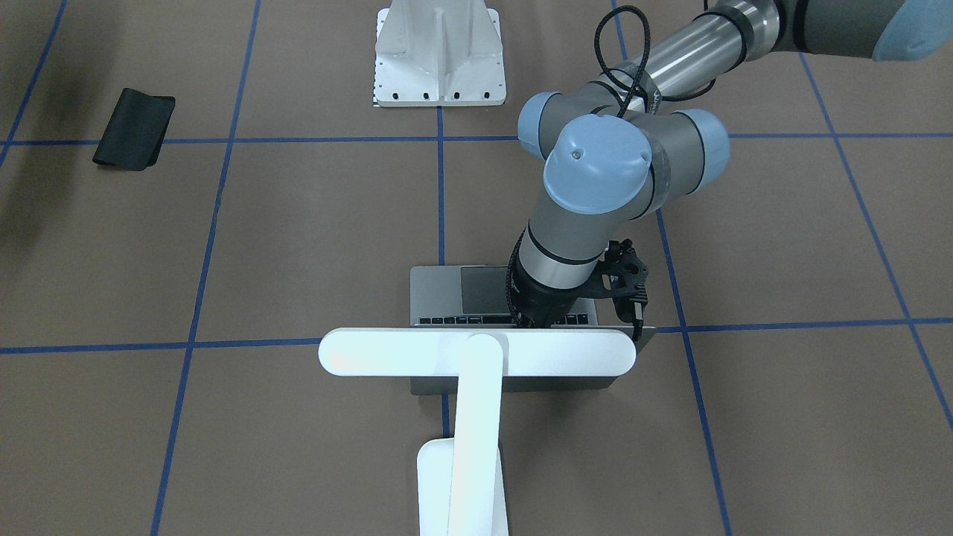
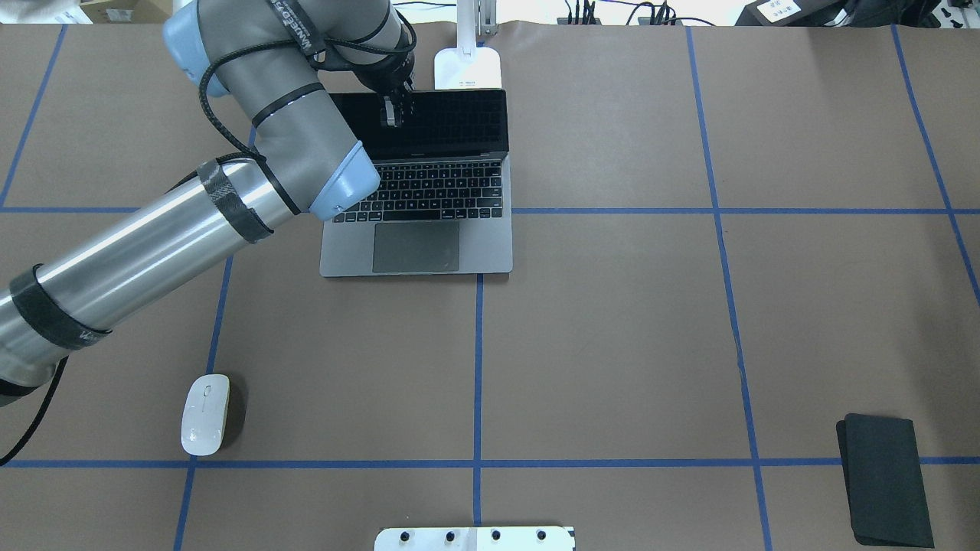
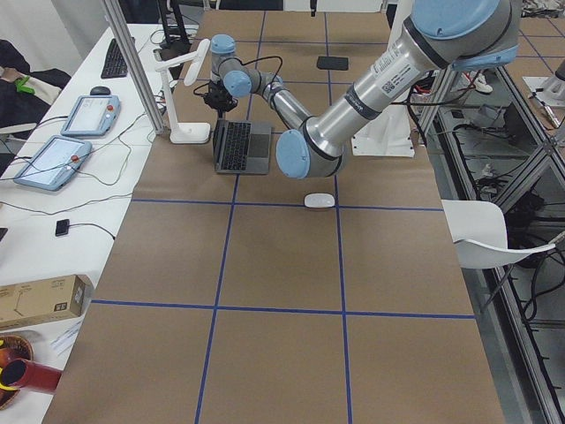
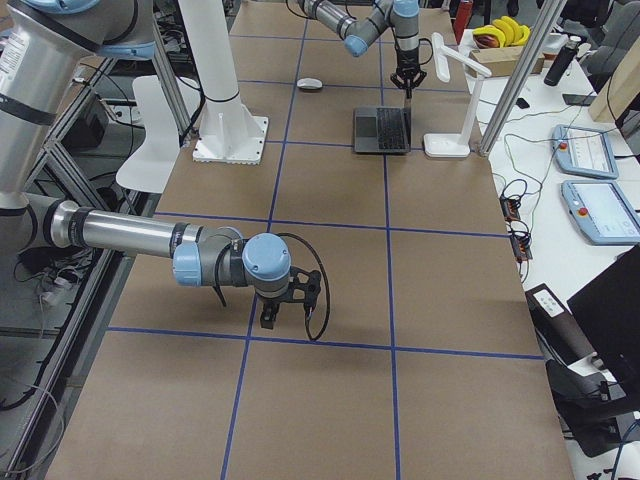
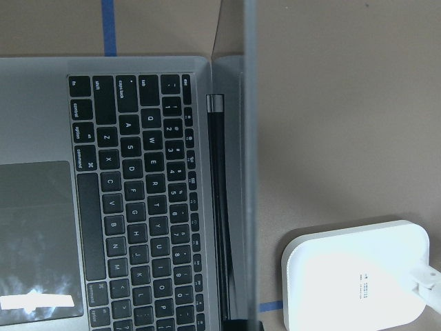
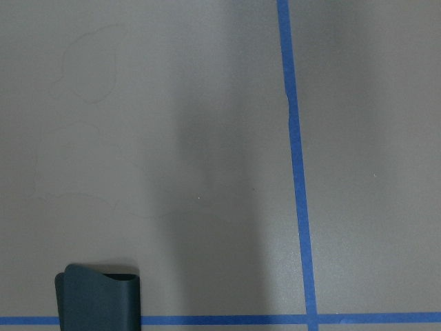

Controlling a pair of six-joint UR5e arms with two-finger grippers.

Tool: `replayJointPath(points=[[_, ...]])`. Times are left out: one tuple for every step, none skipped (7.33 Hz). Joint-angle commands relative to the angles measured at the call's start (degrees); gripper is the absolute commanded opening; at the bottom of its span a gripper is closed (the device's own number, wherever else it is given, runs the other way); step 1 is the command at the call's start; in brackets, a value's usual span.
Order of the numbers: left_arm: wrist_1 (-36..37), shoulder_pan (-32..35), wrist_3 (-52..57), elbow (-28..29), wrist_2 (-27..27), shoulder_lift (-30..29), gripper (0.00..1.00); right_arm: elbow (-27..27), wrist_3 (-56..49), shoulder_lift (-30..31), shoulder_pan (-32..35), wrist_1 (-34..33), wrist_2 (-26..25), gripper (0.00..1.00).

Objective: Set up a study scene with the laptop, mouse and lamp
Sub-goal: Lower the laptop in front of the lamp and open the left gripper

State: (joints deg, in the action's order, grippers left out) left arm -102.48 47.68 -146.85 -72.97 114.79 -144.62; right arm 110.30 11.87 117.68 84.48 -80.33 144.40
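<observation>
Lamp (image 1: 476,353) sits closest in the front view, its bar stretched across just above the laptop's back edge; its base stands just behind the laptop (image 2: 417,245) at the far side of the desk (image 2: 612,344). The laptop is open, screen (image 2: 452,122) near upright, keys facing the robot.

The left pincer (image 2: 391,111) is at the screen's top edge near its middle. The wrist cam shows that edge running straight down the middle of its view, so the screen looks to sit between the jaws; they're clamped on it. The right pincer (image 4: 270,318) hangs low over the desk near the mat (image 2: 884,478); it's open.

What I'd worry about:
- The lamp is so close behind that tipping the screen further back could bump its post; lifting the pincer straight up could clip the bar and rock the lamp.
- With the hold high on the screen, any push may twist the laptop or skid it into the base.

The mouse (image 2: 205,413) lies well apart from the laptop, on the robot's near left, so I'd say it isn't placed yet; it's glossy and low, so probably easy to squirt out of a pinch.
</observation>
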Motion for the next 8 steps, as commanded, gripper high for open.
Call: replayJointPath(points=[[0.0, 0.0, 2.1, 0.0, -0.3, -0.1, 0.0, 0.0, 0.0, 0.0, 0.0, 0.0, 0.0, 1.0], [0.0, 0.1, 3.7, -0.3, -0.2, -0.1, 0.11, 0.0, 0.0, 0.0, 0.0, -0.1, 0.0, 1.0], [0.2, 0.1, 3.8, -0.3, -0.2, 0.0, 0.49, -0.1, 0.0, 0.0, 0.0, -0.1, 0.0, 1.0], [0.4, 0.3, 3.9, -0.6, -0.2, 0.0, 0.64, -0.2, 0.0, -0.1, 0.0, -0.1, 0.0, 1.0], [0.5, 0.4, 4.0, -0.7, -0.1, -0.1, 0.79, -0.2, 0.0, -0.1, 0.0, -0.2, 0.0, 1.0], [0.6, 0.6, 4.0, -1.6, 0.0, 0.2, 0.95, -0.2, 0.0, -0.1, 0.1, -0.2, 0.0, 1.0], [0.6, 1.1, 4.4, -4.1, 0.4, 1.3, 0.99, -0.2, 0.0, -0.1, 0.0, -0.2, 0.0, 1.0], [0.6, 1.5, 5.7, -10.2, 0.5, 4.9, 0.99, -0.2, 0.1, -0.1, 0.0, -0.2, 0.0, 1.0]])
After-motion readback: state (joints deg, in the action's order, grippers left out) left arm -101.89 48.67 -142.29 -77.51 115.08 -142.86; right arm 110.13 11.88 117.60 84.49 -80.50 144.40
